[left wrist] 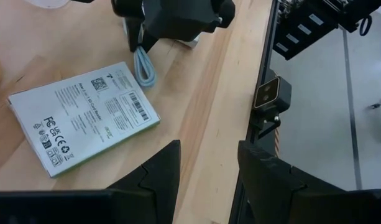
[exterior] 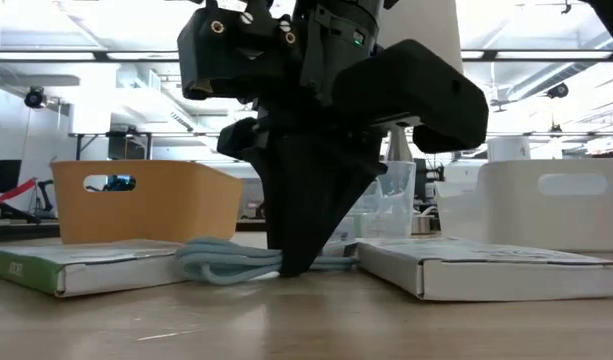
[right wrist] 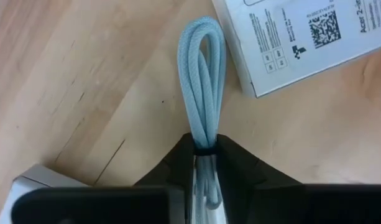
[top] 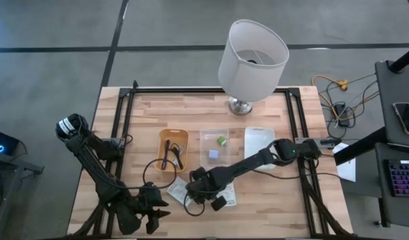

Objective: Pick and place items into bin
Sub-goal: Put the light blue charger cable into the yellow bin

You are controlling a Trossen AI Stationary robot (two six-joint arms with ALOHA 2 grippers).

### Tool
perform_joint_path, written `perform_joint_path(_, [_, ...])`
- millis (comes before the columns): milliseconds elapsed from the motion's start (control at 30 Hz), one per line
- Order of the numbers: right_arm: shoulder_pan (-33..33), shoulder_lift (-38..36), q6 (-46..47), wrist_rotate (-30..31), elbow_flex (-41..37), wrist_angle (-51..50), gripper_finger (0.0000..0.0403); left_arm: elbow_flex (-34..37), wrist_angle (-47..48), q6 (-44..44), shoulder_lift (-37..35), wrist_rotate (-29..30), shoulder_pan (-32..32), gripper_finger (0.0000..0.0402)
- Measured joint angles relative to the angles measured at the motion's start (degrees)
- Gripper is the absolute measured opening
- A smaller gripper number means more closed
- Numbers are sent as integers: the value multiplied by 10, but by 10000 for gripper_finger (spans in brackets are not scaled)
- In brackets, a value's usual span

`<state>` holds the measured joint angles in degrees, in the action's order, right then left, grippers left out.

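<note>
My right gripper stands fingers-down between two flat white printed packets and is shut on a pale grey-blue cable, folded into a bundle. In the high view it is near the table's middle front. My left gripper is open and hovers at the near edge, touching nothing. One packet lies flat before it. Dark thin cords lie in the orange bin. A green cube and a bluish cube sit in the clear bin. My right gripper pinches the folded cable between its two fingers, across several strands near one end of the bundle. The fingers come from above, pointing down. The long looped end stretches out on the table from the fingertips, and the cable rests on the wood.
Three bins stand in a row mid-table: orange, clear, white. The big white lamp stands at the far edge. A dark cable loop of my left arm hangs above the table by the orange bin. Black frame rails run along both sides.
</note>
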<state>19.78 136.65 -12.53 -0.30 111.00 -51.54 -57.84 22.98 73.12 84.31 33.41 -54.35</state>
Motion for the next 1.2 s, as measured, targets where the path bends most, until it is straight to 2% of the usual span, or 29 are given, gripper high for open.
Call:
perform_joint_path(233, [14, -17, 48, 29, 69, -53, 39, 0, 0, 0, 0, 0, 0, 144])
perform_joint_path(400, [29, -32, 134, 48, 139, -133, 39, 0, 0, 0, 0, 0, 1, 144])
perform_joint_path(533, [38, -34, 267, 80, 199, -213, 39, 0, 0, 0, 0, 0, 3, 144])
perform_joint_path(667, [48, -36, 376, 83, 235, -277, 39, 0, 0, 0, 0, 0, 4, 144])
perform_joint_path(867, [82, -42, 511, 48, 237, -350, 38, 0, 0, -3, 0, 0, 5, 144])
perform_joint_path(1133, [130, -58, 755, 51, 236, -385, 38, 0, 0, -5, 0, -2, 5, 144])
perform_joint_path(1200, [142, -64, 831, 69, 236, -385, 38, 0, 1, -5, 0, -3, 5, 144])
